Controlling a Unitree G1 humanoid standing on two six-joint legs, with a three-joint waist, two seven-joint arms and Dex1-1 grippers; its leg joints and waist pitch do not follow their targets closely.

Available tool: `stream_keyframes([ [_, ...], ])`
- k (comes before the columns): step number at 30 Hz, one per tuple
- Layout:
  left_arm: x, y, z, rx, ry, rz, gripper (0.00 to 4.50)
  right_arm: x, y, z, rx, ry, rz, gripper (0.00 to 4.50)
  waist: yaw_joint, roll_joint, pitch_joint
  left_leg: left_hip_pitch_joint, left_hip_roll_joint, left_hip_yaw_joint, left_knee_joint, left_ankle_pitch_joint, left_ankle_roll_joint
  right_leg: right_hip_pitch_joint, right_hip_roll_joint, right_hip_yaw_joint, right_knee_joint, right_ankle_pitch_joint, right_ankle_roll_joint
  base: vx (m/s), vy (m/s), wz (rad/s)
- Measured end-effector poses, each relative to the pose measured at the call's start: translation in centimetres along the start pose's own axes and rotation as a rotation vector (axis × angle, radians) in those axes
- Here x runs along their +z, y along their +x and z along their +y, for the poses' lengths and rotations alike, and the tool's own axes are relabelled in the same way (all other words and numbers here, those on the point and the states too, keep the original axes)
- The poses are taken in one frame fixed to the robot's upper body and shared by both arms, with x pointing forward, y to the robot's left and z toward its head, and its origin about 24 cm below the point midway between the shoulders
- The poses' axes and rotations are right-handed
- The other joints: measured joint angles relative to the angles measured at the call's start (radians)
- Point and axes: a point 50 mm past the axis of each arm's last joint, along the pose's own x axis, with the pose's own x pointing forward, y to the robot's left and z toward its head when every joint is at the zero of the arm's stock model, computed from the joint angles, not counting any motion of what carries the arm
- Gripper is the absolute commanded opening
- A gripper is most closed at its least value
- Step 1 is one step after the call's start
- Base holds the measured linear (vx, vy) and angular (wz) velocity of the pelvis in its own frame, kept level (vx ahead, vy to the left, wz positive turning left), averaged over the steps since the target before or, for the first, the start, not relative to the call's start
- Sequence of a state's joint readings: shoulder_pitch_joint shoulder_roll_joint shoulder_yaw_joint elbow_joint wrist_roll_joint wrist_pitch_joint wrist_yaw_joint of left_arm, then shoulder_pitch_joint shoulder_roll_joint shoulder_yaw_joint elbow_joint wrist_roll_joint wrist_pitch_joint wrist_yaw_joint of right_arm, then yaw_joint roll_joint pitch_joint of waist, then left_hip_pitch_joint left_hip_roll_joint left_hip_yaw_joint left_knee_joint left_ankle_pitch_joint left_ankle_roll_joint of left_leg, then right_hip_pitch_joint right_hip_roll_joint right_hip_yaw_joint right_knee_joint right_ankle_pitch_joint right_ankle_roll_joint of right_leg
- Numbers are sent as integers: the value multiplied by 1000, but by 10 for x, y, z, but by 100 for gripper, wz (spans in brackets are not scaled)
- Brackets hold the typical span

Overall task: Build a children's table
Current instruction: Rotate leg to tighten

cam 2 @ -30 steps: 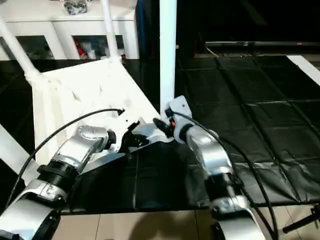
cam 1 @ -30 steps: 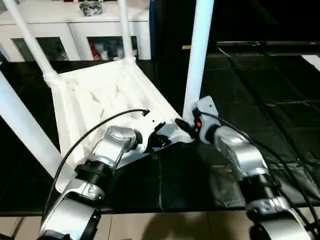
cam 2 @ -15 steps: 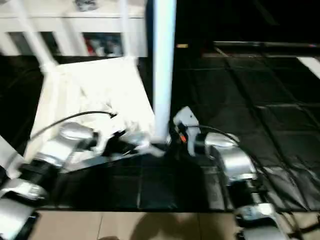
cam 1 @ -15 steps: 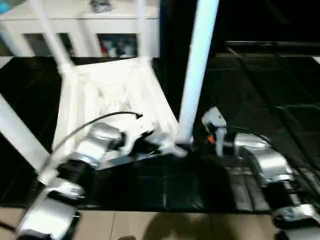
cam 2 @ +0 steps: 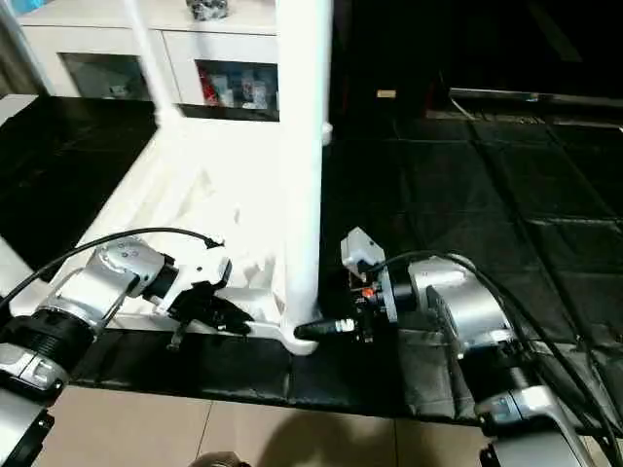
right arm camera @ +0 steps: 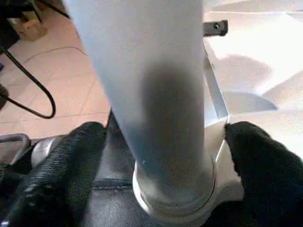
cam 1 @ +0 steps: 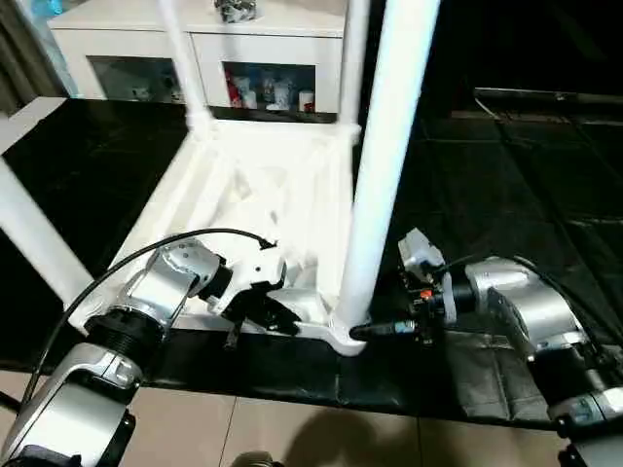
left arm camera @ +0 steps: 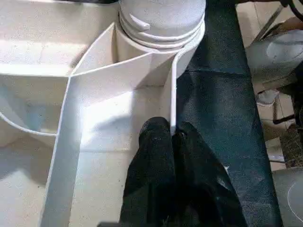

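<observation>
White plastic children's table [cam 1: 263, 185] lies upside down on black tiled mat [cam 1: 506, 185], ribbed underside up, w/ round tapered white legs [cam 1: 384, 165] standing up out of the corner sockets. Near-right corner socket [left arm camera: 161, 28] holds the thick leg closest to the robot; far sockets hold two more legs, a 4th leg [cam 1: 34, 238] rises at the left edge.

Left gripper [cam 1: 263, 311] sits at the table's near edge, its two black fingers [left arm camera: 156, 161] pinched together on the thin white rim wall next to that corner socket – closed on the table rim.

Right gripper [cam 1: 375, 331] is level, pointing at the base of the near leg. Its black fingers [right arm camera: 66, 161] stand wide apart, one each side of the leg base, not pressing it – open, holding nothing.

Behind the table: white cabinet w/ glass-fronted shelves [cam 1: 253, 68]; small colourful items inside the compartments, too small to tell. Dark lumpy object [cam 1: 234, 10] on cabinet top.
</observation>
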State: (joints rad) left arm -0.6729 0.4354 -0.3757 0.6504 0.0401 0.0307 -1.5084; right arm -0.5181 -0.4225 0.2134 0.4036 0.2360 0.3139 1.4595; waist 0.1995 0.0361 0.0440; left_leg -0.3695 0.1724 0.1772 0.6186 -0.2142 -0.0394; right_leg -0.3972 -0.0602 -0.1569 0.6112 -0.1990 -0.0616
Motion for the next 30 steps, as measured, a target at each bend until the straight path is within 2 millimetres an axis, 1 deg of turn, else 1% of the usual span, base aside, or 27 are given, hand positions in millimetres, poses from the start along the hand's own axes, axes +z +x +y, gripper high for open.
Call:
stream_keyframes([
  [1, 0, 0, 0, -2, 11, 4, 0, -1, 1, 1, 18, 7, 3, 393, 0, 0, 0, 0, 0, 0, 0, 0, 0, 0, 0, 0, 0, 0, 0, 0, 0, 0],
  [2, 0, 1, 0, -3, 16, 5, 0, -2, 2, 1, 28, 13, 4, 372, 0, 0, 0, 0, 0, 0, 0, 0, 0, 0, 0, 0, 0, 0, -1, 0, 0, 0],
  [5, 0, 1, 0, -4, 28, 6, 0, -4, 4, 0, 40, 29, 4, 367, -1, 0, 0, 0, 0, 0, 0, 0, 0, 0, 0, 0, 0, 1, -2, 0, 0, 0],
  [8, 1, 1, 0, -6, 32, 5, 0, -1, 4, -1, 43, 26, 4, 331, -1, 0, 0, 0, 0, 0, 0, 0, 0, 0, 0, 0, 0, 1, -2, 0, 0, 0],
  [11, 0, 2, 0, -7, 35, 6, 0, 2, 4, -2, 43, 18, 3, 321, 0, -1, 0, 0, 0, 0, 0, 0, 0, 0, 0, 0, 0, 1, -1, 0, 0, 0],
  [12, 0, 2, 0, -7, 35, 6, 0, 1, 4, -2, 44, 19, 3, 311, 0, 0, 0, 0, 0, 0, 0, 0, 0, 0, 0, 0, 0, 1, -1, 0, 0, 0],
  [13, 0, 2, 1, -7, 36, 6, 0, 1, 5, -2, 46, 21, 1, 290, 0, 0, 0, 0, 0, 0, 0, 0, 0, 0, 0, 0, 0, 1, -1, 0, 0, 0],
  [16, 0, 2, 1, -6, 37, 5, 0, 1, 7, -2, 53, 25, -2, 273, 0, 0, 0, 0, 0, 0, 0, 0, 0, 0, 0, 0, 0, 1, -1, 0, 0, 0],
  [18, 0, 3, 1, -3, 34, 3, 0, 1, 6, -2, 51, 27, -2, 248, 0, 0, 0, 0, 0, 0, 0, 0, 0, 0, 0, 0, 0, 1, -1, 0, 0, 0],
  [20, 0, 4, 2, 4, 22, -5, 0, 0, 5, -2, 38, 29, -7, 236, 2, 0, -1, 0, 0, 0, 0, 0, 0, 1, 0, 0, 0, 1, -1, 0, 0, 0],
  [22, 1, 9, 4, 23, -13, -24, 0, -2, 3, -1, -1, 31, -27, 219, 3, 1, -1, 2, 0, 0, 0, 1, 0, 4, 0, 1, 0, 1, -1, 0, 0, 0],
  [23, 1, 11, 4, 32, -22, -28, 0, -4, 2, 0, -18, 34, -32, 219, 2, 1, -1, 3, 0, 0, 0, 1, 0, 5, 0, 1, 0, 0, 0, 0, 0, 0],
  [25, 2, 13, 6, 57, -49, -34, 0, -4, 3, -1, -75, 33, -41, 213, -4, 1, -1, 5, 1, 0, 0, 1, -2, 8, 0, 1, 0, 0, 1, 0, 0, 0],
  [27, 1, 13, 9, 105, -77, -32, 0, -5, 6, -4, -151, 41, -64, 209, -10, 1, -1, 11, 1, 1, 0, 0, -6, 12, 0, 1, 0, 0, 1, 0, 0, 0],
  [29, 1, 15, 12, 152, -116, -37, 0, -5, 9, -7, -242, 41, -64, 205, -28, 1, -1, 19, 1, 1, -1, 0, -6, 19, 1, 1, -1, 0, 2, 0, 0, 0],
  [30, 1, 18, 15, 205, -152, -46, 0, -5, 11, -11, -324, 53, -71, 205, -38, 1, -1, 22, 1, 1, -2, 0, -6, 22, 1, 0, -2, 0, 2, 0, 0, 0],
])
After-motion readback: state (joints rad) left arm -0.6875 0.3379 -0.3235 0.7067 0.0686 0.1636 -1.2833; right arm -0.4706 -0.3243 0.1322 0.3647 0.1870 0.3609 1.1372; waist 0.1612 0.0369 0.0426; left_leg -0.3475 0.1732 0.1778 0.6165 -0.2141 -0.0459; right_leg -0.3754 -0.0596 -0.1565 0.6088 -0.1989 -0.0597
